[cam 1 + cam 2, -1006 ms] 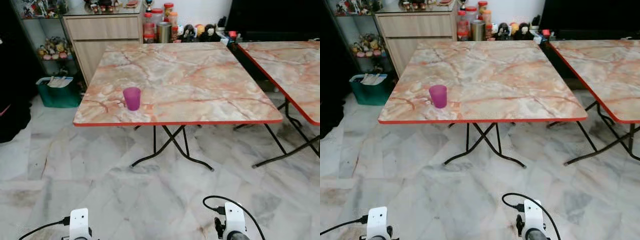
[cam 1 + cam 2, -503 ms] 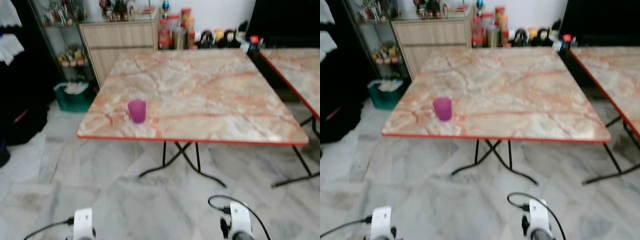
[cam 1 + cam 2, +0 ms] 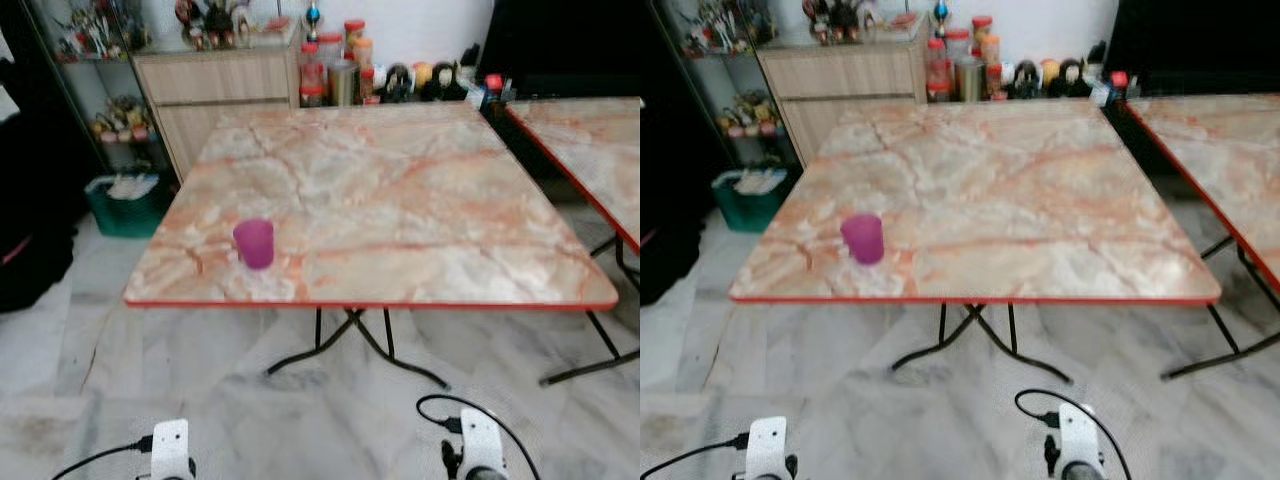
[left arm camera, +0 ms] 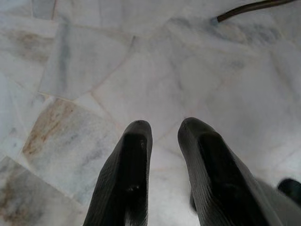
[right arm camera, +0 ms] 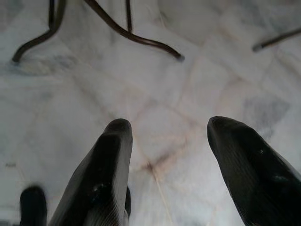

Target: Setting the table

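Floor (image 3: 60,330): grey-white marble tiles, extending under and around everything. The whole picture has shifted since a second ago, so the camera has moved and not the furniture; the near red edge now sits lower in frame, which reads as the robot closing on the table.

Worktop (image 3: 400,190): square folding table, orange-veined marble top with red edging, on black crossed legs. A second worktop (image 3: 590,140) of the same pattern stands just beside it to the right, cut off by the frame.

Cabinet (image 3: 210,90): wooden, against the far wall, with jars and bottles (image 3: 335,70) grouped beside it (contents too small to tell). A green bin (image 3: 125,200) stands on the floor to its left.

Cup (image 3: 254,243): purple, upright, near the front left corner of the worktop, a little back from the edge. It keeps the same spot on the marble as before; nothing else is laid out, so the setting is judged barely begun.

Left pincer (image 4: 162,129): hangs low over the floor, fingers nearly together with a narrow gap, gripping nothing.

Right pincer (image 5: 171,129): also low over the floor near the table's feet, fingers spread wide, empty (both arms idle during the walk).
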Controlling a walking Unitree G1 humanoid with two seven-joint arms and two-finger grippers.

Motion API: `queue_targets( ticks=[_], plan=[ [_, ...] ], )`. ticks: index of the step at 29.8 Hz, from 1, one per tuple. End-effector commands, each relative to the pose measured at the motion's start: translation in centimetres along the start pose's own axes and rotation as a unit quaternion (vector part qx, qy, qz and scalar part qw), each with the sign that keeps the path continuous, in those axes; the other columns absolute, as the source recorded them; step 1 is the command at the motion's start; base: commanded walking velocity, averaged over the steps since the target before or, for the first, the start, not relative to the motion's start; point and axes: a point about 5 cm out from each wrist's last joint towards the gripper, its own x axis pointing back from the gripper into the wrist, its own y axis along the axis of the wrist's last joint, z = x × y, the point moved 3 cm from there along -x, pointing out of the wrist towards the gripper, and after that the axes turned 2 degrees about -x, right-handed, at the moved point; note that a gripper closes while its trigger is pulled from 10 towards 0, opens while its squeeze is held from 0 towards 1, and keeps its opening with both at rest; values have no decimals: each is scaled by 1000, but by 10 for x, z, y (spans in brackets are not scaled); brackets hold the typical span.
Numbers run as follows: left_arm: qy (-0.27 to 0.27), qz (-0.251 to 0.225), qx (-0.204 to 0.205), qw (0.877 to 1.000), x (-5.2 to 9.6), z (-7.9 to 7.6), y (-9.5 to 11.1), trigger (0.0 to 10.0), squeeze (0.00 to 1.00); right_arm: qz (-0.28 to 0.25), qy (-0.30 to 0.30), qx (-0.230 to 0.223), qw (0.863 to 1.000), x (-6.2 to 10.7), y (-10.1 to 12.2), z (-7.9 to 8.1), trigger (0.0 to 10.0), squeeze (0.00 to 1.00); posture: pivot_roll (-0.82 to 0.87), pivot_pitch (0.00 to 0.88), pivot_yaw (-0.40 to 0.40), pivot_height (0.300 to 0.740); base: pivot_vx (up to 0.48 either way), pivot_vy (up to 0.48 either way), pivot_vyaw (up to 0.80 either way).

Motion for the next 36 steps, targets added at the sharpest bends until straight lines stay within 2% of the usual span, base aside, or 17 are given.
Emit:
queue_targets(
  ticks=[1,11,17,19,23,25,27,28,30,31,33,35,36],
  plan=[
    [5,0,-12,1000,-1,7,0,10000,0,-3,14,1,1000,0,2,12,10000,0,25,0,9,719,341,0,0],
    [-1,-2,-21,1000,-1,8,3,10000,0,-3,18,2,1000,0,2,16,10000,0,22,0,21,719,328,0,0],
    [17,-11,-9,1000,-2,14,8,10000,0,-3,17,3,1000,0,2,17,10000,0,42,0,7,719,0,0,0],
    [30,-20,-8,999,-2,19,12,10000,0,-1,15,3,1000,0,1,15,10000,0,46,0,4,719,0,0,0],
    [100,-42,19,994,-2,47,20,10000,0,2,11,1,1000,1,-2,13,10000,0,50,0,2,719,0,0,0],
    [173,-58,39,982,1,73,30,10000,0,2,11,2,1000,1,-2,13,10000,0,52,0,1,719,0,0,0],
    [216,-74,52,972,4,89,38,10000,0,3,11,2,1000,1,-2,13,10000,0,52,0,0,719,0,0,0],
    [259,-103,63,958,7,107,54,10000,0,3,11,2,1000,1,-2,13,10000,0,54,0,-1,719,0,0,0],
    [296,-140,73,942,12,123,74,10000,0,3,11,2,1000,1,-2,13,10000,0,55,0,-2,719,0,0,0],
    [322,-189,74,925,18,137,103,10000,0,3,11,2,1000,1,-2,14,10000,0,56,0,-3,719,0,0,0],
    [346,-243,74,903,27,149,136,10000,0,3,12,3,1000,0,-2,15,10000,0,57,0,-3,719,0,0,0],
    [359,-269,73,891,33,155,153,10000,0,3,13,3,1000,0,-1,15,10000,0,57,0,-3,719,0,0,0],
    [359,-294,80,882,37,157,168,10000,0,2,13,3,1000,0,-1,15,10000,0,56,0,-2,719,0,0,0]
  ],
)
